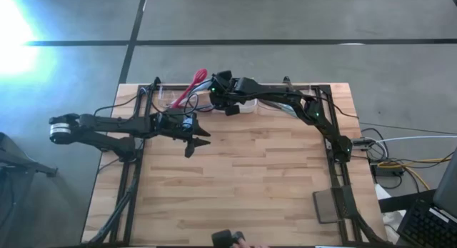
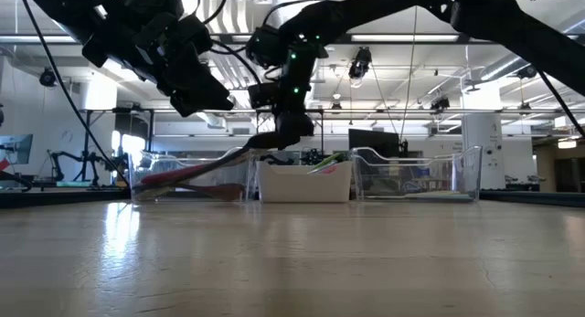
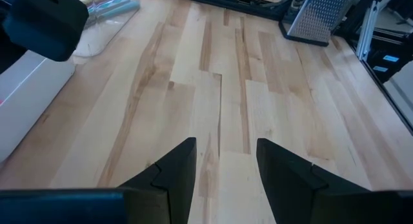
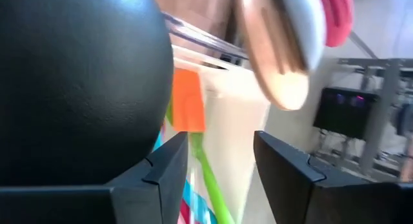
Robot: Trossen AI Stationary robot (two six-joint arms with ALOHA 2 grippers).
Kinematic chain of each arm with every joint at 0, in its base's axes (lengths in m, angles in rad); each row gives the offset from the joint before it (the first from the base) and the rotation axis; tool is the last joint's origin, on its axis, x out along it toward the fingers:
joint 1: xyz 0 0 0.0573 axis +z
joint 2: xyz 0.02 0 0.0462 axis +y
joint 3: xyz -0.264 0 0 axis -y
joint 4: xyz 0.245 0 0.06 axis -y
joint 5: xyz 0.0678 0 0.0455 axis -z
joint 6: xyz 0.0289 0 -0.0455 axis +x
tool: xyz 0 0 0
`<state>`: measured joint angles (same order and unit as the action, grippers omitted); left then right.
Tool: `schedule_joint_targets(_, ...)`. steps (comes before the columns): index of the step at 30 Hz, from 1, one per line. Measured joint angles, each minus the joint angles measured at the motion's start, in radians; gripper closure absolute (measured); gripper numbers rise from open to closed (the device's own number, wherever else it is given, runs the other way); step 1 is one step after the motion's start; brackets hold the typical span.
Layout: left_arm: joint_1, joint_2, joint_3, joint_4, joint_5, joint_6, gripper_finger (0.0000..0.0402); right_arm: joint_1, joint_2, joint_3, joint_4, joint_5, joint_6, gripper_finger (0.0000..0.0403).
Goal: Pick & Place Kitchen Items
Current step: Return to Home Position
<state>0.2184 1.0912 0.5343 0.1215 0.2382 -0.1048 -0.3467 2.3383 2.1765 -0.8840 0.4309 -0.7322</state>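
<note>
Red and pink utensils (image 1: pixel 194 86) stick out of the left clear tray (image 1: pixel 168 99) at the table's far edge, leaning on its rim; in the low view they slant (image 2: pixel 196 171) up out of it. A green utensil (image 4: pixel 210 179) and teal and orange ones lie in the white tray (image 2: pixel 302 182). My right gripper (image 1: pixel 218 91) hangs open just above the white tray and the left clear tray, empty between its fingers (image 4: pixel 222 175). A wooden slotted utensil head and a pink blade (image 4: pixel 335 17) show beyond it. My left gripper (image 1: pixel 194 142) is open and empty over bare table (image 3: pixel 226 166).
A second clear tray (image 2: pixel 416 175) stands to the right of the white one. A big black rounded shape (image 4: pixel 77 82) fills one side of the right wrist view; I cannot tell what it is. A grey pad (image 1: pixel 328 205) lies near the right front corner. The wooden middle (image 1: pixel 243 176) is bare.
</note>
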Motion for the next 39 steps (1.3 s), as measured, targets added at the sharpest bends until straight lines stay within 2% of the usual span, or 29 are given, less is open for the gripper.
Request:
schedule_joint_targets(3, 0.000, -0.002, 0.000, 0.000, 0.000, 0.011, 0.0234, 0.009, -0.013, 0.016, -0.002, 0.050, 0.024, 0.0230)
schedule_joint_targets(9, 0.000, -0.034, 0.000, -0.002, 0.000, 0.027, 0.0234, 0.008, -0.083, 0.023, -0.003, 0.056, 0.073, 0.0244)
schedule_joint_targets(15, 0.002, -0.118, 0.042, -0.015, -0.012, 0.131, 0.0234, 0.007, -0.188, 0.023, -0.033, -0.022, 0.176, 0.0261)
schedule_joint_targets(18, 0.001, -0.190, 0.091, -0.090, -0.082, 0.217, 0.0234, 0.010, -0.248, 0.023, -0.097, -0.054, 0.249, 0.0273)
schedule_joint_targets(22, 0.002, -0.295, 0.167, -0.229, -0.170, 0.273, 0.0234, 0.026, -0.345, 0.022, -0.199, -0.118, 0.368, 0.0305)
schedule_joint_targets(27, 0.000, -0.447, 0.208, -0.343, -0.187, 0.330, 0.0237, 0.084, -0.469, -0.003, -0.300, -0.198, 0.512, 0.0372)
schedule_joint_targets(29, 0.000, -0.526, 0.188, -0.339, -0.187, 0.337, 0.0247, 0.126, -0.529, -0.047, -0.295, -0.225, 0.553, 0.0388)
schedule_joint_targets(32, 0.000, -0.656, 0.137, -0.343, -0.179, 0.307, 0.0270, 0.210, -0.630, -0.153, -0.284, -0.232, 0.623, 0.0392)
schedule_joint_targets(35, 0.000, -0.790, 0.080, -0.343, -0.133, 0.268, 0.0299, 0.306, -0.745, -0.307, -0.246, -0.210, 0.714, 0.0394)
schedule_joint_targets(39, 0.000, -0.941, 0.025, -0.320, -0.051, 0.231, 0.0343, 0.436, -0.929, -0.564, -0.102, -0.174, 0.834, 0.0394)
